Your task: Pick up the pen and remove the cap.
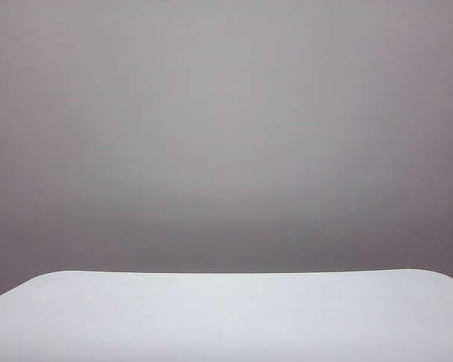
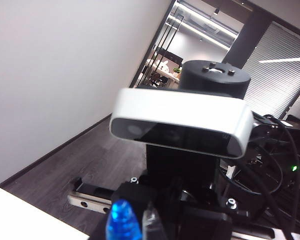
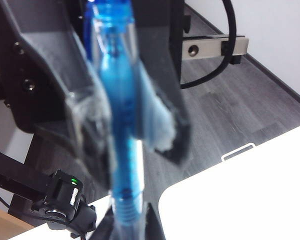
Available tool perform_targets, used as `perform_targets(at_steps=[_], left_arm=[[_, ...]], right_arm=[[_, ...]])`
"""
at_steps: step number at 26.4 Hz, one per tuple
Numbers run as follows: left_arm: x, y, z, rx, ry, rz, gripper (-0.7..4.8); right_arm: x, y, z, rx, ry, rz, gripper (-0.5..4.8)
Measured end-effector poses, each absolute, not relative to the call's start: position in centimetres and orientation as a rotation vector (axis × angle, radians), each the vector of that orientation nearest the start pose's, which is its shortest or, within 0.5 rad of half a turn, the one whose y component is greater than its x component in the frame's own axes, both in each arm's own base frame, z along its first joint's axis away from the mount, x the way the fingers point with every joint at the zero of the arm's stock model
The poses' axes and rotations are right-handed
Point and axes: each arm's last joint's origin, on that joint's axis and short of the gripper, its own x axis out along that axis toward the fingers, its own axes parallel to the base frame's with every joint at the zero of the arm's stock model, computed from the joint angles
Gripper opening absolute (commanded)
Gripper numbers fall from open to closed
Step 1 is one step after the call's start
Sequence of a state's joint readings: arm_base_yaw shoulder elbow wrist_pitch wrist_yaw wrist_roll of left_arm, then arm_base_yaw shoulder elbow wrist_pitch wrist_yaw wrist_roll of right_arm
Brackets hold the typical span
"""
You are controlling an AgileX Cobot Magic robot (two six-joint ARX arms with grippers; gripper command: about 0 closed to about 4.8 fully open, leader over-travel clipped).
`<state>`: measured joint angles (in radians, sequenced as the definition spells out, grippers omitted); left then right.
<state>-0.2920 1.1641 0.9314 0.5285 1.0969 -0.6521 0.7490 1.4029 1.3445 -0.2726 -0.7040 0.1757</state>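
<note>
Blue-and-clear pen (image 3: 121, 135) pinched between both right gripper (image 3: 124, 125) and left gripper (image 2: 140, 225) fingers.

The exterior view sits low and level, looking across the white counter (image 1: 226, 317) at a bare grey wall (image 1: 226, 136); neither arm is in it. The left wrist view looks up past the pen (image 2: 123, 222) at 6 o'clock toward a silver-fronted camera bar (image 2: 182, 122) close ahead, with the room beyond. The right wrist view looks along the right claw (image 3: 125, 135), very near and blurred, down to the counter at 5 o'clock. Both wrist views share the pen, counter and dark floor (image 3: 225, 105).
</note>
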Motion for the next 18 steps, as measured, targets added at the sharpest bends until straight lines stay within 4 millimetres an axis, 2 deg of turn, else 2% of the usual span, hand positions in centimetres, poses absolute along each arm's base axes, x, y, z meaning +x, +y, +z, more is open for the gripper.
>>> perform_targets(at_steps=[10,14,18], left_arm=[[22.7,-9.6,37.1,-0.385,0.125,-1.444,-0.06],[22.6,-9.4,38.4,-0.395,-0.002,-1.355,-0.06],[22.7,-9.4,38.3,-0.387,-0.015,-1.344,-0.06]], right_arm=[[20.8,22.0,37.7,0.041,0.513,1.419,-0.06],[20.9,22.0,34.8,0.010,0.698,1.382,-0.06],[20.7,22.0,35.3,0.009,0.659,1.389,-0.06]])
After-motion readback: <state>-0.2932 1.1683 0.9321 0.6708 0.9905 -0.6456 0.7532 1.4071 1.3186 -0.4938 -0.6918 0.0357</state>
